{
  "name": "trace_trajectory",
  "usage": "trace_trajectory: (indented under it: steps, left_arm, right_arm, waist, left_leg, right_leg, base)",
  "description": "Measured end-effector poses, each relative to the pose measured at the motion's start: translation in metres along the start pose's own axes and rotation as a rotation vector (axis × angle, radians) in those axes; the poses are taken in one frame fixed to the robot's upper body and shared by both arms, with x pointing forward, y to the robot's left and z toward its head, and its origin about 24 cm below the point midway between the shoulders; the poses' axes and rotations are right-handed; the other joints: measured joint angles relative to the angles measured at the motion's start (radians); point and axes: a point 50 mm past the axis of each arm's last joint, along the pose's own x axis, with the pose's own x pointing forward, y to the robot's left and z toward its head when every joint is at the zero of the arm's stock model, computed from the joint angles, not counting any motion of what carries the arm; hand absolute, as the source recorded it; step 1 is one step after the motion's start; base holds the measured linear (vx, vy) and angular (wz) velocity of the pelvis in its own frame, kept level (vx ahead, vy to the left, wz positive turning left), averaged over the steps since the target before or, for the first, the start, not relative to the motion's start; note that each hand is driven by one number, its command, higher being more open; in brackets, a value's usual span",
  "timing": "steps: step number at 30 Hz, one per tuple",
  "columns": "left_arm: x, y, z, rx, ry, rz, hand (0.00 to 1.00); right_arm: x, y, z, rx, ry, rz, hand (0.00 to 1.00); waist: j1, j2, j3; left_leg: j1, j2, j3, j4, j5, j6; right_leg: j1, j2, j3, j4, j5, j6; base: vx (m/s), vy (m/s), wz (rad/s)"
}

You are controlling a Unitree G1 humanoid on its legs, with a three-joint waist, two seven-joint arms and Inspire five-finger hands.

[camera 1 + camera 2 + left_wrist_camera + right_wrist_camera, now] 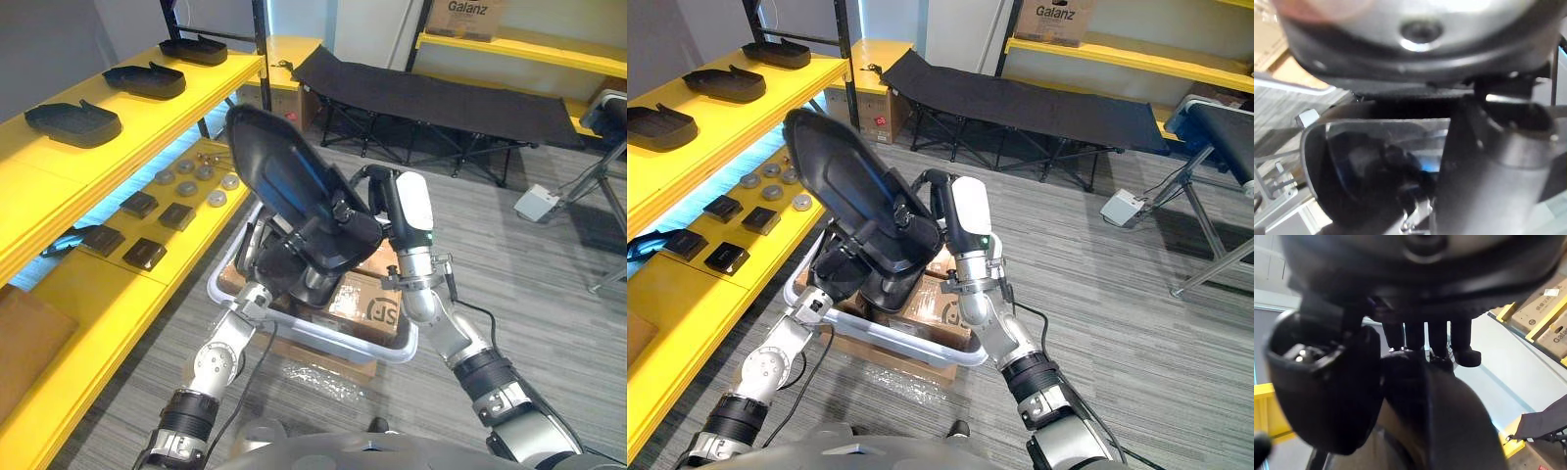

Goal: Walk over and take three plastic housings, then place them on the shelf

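I hold one large black glossy plastic housing (284,176) tilted up above a white bin (323,340). My left hand (279,266) is starting to close around it from below, its thumb (1498,161) lying across the shiny shell (1376,161). At the housing's right end is my right hand (413,208), whose fingers (1425,338) curl over the edge opposite the thumb (1322,396). Three more black housings (73,122) (145,78) (196,49) lie in a row on the top board of the yellow shelf (59,186) to my left.
The bin holds cardboard boxes (367,299) and sits on another box on the grey floor. The lower shelf board carries small dark square parts (147,253) and round metal discs (196,181). A black folding cot (431,98) stands behind.
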Motion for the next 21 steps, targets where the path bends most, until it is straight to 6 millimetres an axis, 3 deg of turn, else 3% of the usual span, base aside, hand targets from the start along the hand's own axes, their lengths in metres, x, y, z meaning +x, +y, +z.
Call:
trace_trajectory:
  steps: [7, 15, 16, 21]
  left_arm:
    - [-0.001, 0.005, 0.003, 0.053, -0.017, 0.081, 0.0]
    - [-0.002, 0.004, 0.001, 0.043, -0.049, 0.088, 0.0]
    - [-0.003, 0.004, 0.0, 0.039, -0.052, 0.091, 0.0]
    - [-0.011, 0.0, -0.003, 0.042, -0.068, 0.097, 0.0]
  right_arm:
    - [-0.004, 0.014, 0.013, 0.101, -0.023, 0.046, 0.0]
    - [-0.004, 0.015, 0.017, 0.144, -0.013, 0.044, 0.0]
    - [-0.005, 0.015, 0.016, 0.144, -0.011, 0.045, 1.0]
    - [-0.013, 0.011, 0.02, 0.169, -0.03, 0.057, 1.0]
  waist:
    - [-0.001, -0.007, -0.007]
    - [-0.003, -0.001, -0.022]
    - [-0.003, 0.001, -0.025]
    - [-0.01, 0.011, -0.031]
  left_leg:
    - [0.0, 0.0, 0.001, 0.0, 0.0, 0.0]
    - [-0.017, -0.003, 0.007, 0.002, -0.001, 0.0]
    - [-0.017, -0.003, 0.008, 0.002, -0.001, 0.0]
    - [-0.014, -0.003, 0.011, 0.0, -0.001, -0.001]
  right_leg:
    - [-0.002, 0.0, 0.001, -0.004, 0.0, 0.0]
    - [-0.025, 0.001, -0.003, -0.001, 0.0, -0.003]
    - [-0.025, 0.002, -0.003, 0.001, 0.0, -0.003]
    - [-0.026, 0.002, 0.0, 0.001, 0.0, -0.003]
  base:
    - [0.0, 0.0, 0.0]
    - [0.0, 0.001, -0.01]
    - [0.0, 0.0, 0.0]
    - [0.0, 0.0, 0.0]
